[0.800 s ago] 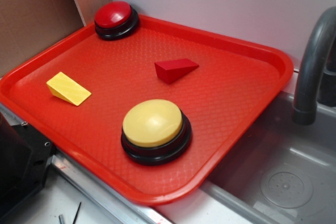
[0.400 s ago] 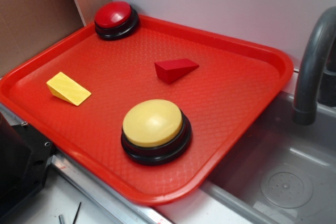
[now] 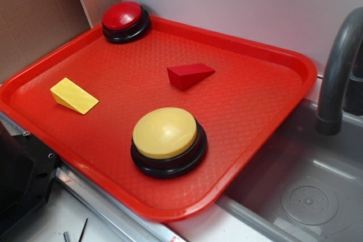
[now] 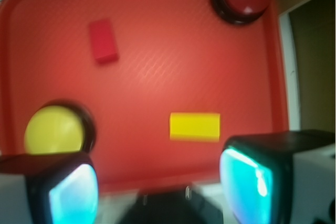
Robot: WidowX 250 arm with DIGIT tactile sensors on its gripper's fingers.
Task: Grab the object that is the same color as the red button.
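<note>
Task barely beginning: nothing is being held yet.
The gripper (image 4: 157, 182) is hovering wide open and empty, well apart from the small matte red wedge block (image 4: 103, 41) lying untouched on the large red plastic tray (image 4: 157, 87).

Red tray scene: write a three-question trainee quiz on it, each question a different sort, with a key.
1. True or false: the red wedge block touches the red button.
2. Which item lies nearest the yellow button in the wrist view? A) red button B) yellow wedge block C) faucet
3. Fill in: every block and button rests on the red ____.

Key
1. False; bare tray lies between them.
2. B.
3. Tray.

The tool stands open above the tray's edge, holding nothing.
</note>
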